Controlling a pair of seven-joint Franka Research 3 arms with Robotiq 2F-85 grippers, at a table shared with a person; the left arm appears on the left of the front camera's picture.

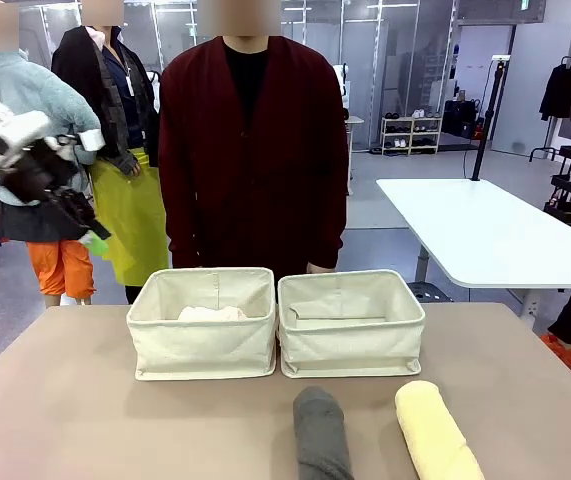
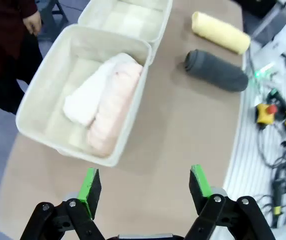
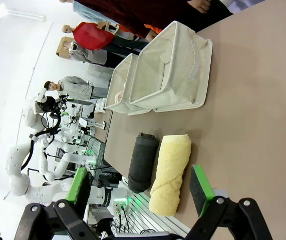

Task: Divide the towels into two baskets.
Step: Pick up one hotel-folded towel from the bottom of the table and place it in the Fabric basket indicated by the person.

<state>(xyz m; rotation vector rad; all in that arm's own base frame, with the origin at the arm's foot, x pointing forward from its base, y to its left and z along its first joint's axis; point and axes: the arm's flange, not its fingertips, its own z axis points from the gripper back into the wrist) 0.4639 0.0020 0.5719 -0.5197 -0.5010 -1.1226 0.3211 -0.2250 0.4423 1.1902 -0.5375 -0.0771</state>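
Observation:
Two cream baskets stand side by side at mid-table. The left basket holds a white towel and a pale pink towel lying together. The right basket shows nothing inside. A dark grey towel and a pale yellow towel lie side by side on the table in front of it. My left gripper hangs open, high above the table's left end. My right gripper is open, high above the table.
A person in a dark red cardigan stands right behind the baskets, one hand near the far rim. Yellow boxes with red buttons and cables lie beyond the table's near edge. A white table stands to the back right.

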